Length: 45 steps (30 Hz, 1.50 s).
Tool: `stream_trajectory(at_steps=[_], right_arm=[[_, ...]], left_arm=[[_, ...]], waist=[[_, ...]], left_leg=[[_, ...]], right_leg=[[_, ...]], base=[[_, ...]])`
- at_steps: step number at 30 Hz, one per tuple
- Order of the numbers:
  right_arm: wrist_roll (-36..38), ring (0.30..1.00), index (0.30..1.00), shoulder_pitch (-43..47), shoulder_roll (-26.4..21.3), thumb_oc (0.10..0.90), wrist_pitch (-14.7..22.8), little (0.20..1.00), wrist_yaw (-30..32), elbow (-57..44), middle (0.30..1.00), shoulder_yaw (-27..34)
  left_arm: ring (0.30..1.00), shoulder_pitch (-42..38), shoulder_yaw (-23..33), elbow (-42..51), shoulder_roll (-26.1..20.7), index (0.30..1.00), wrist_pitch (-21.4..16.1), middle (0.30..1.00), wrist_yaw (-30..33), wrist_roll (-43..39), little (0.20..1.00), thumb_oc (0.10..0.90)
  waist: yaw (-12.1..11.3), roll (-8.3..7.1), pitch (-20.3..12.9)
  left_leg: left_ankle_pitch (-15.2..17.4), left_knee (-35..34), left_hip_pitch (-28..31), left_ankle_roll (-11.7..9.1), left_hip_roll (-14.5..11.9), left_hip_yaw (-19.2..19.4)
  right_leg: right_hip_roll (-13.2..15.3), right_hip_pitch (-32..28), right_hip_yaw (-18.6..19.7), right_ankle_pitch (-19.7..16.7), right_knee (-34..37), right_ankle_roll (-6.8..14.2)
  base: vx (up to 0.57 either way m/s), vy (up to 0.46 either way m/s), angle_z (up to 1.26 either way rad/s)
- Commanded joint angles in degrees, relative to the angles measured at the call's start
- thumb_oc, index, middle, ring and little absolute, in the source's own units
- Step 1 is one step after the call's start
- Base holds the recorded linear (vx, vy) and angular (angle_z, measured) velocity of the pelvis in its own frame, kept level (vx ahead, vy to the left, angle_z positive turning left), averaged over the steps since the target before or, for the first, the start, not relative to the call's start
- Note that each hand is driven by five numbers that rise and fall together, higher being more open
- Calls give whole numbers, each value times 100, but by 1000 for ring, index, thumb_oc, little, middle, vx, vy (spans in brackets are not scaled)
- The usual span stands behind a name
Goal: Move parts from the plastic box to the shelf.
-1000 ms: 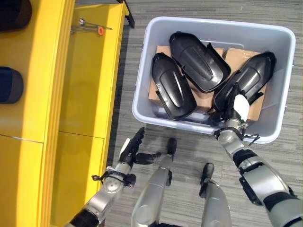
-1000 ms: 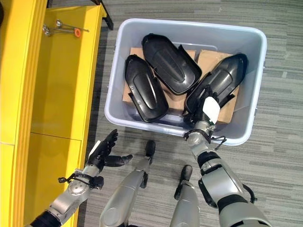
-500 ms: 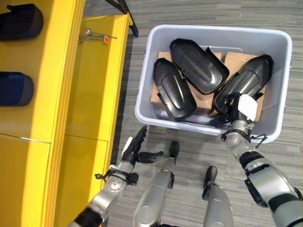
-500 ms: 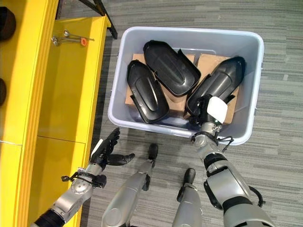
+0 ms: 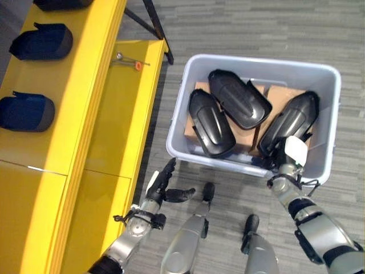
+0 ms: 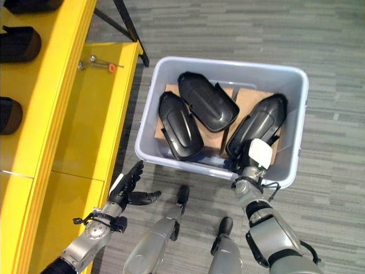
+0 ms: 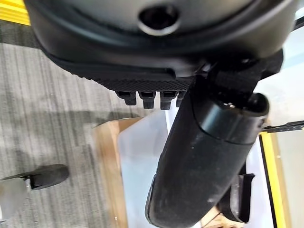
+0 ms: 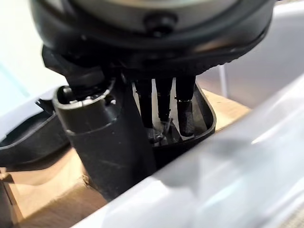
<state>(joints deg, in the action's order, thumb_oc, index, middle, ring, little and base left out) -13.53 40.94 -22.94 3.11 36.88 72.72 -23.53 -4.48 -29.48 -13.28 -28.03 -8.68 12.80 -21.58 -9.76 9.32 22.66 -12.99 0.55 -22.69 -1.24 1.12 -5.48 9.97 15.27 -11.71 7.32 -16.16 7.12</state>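
Down at the plastic box's [image 5: 177,123] near right corner, the right hand [image 5: 287,155] curls around one black part [image 5: 288,127]; two more parts [image 5: 225,111] lie inside. Left hand [image 5: 165,185] hangs open beside the yellow shelf [image 5: 91,114].

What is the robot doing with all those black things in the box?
The robot is reaching its right hand into the pale grey plastic box on the floor, down at the near end of the rightmost black curved plastic part. Its fingers reach down into that part, with no clear grip showing. Two more black parts lie beside it on brown cardboard. The left hand hangs open beside the yellow shelf, where dark parts already sit.
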Motion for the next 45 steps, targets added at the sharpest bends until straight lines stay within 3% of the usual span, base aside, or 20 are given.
stream_trajectory(at_steps=[1, 3, 4, 10, 13, 19, 31, 45], right_arm=[[57, 300, 300, -540, -67, 400, -304, 300, -514, 349, 300, 122], [56, 300, 300, -592, -149, 400, -286, 300, -470, 269, 300, 148], [71, 300, 300, -653, -289, 400, -257, 300, -387, 73, 300, 196], [31, 300, 300, -774, -548, 400, -219, 300, -278, -682, 300, 223], [-376, 300, 300, -987, -906, 400, -295, 300, -197, -1886, 300, 268], [-911, 300, 300, -1552, -1351, 400, -353, 300, -253, -3463, 300, 806], [-1609, 300, 300, -2605, -1779, 400, -184, 300, -606, -5206, 300, 1718], [-1788, 300, 300, -2811, -1849, 400, -100, 300, -801, -5693, 300, 1893]], left_arm=[[1000, -298, 237, 276, -53, 1000, -367, 1000, -89, 232, 1000, 900], [1000, -267, 261, 248, -67, 1000, -361, 1000, -94, 224, 1000, 900], [1000, -189, 340, 217, -108, 1000, -346, 1000, -103, 214, 1000, 900], [1000, 46, 566, 213, -187, 1000, -284, 1000, -108, 151, 1000, 900], [1000, 289, 829, 251, -260, 1000, -245, 1000, -118, 166, 1000, 900], [1000, 651, 1181, 295, -339, 1000, -183, 1000, -224, 262, 1000, 900], [1000, 1263, 1732, 332, -271, 1000, -100, 1000, -468, 556, 1000, 900], [1000, 1613, 1979, 302, -87, 1000, -29, 1000, -521, 708, 1000, 900]], waist=[[-25, -166, 299], [2, -230, 258], [65, -357, 167], [220, -590, -26], [339, -778, -212], [478, -960, -525], [570, -1109, -1194], [589, -1181, -1632]], left_leg=[[653, 397, 76, 91, 65, -125], [660, 389, 129, 85, 43, -140], [661, 352, 222, 78, -18, -146], [642, 222, 415, 58, -139, -93], [639, 133, 579, 46, -242, -37], [640, 2, 818, 28, -339, -12], [621, -320, 1340, -39, -448, 69], [642, -490, 1708, -69, -526, 143]], right_leg=[[125, -86, -274, -873, 906, 57], [97, -133, -291, -859, 921, 42], [49, -199, -274, -842, 946, 31], [-49, -292, -229, -820, 994, 5], [-137, -390, -172, -801, 1044, -14], [-228, -565, -174, -783, 1151, -27], [-376, -1019, -186, -722, 1359, -37], [-484, -1320, -116, -721, 1509, -56]], base=[[10, -35, 2], [4, -28, 1], [10, -35, 3], [8, -17, -3], [30, -44, -9], [41, -52, -10], [62, -29, -2], [32, -6, -1]])
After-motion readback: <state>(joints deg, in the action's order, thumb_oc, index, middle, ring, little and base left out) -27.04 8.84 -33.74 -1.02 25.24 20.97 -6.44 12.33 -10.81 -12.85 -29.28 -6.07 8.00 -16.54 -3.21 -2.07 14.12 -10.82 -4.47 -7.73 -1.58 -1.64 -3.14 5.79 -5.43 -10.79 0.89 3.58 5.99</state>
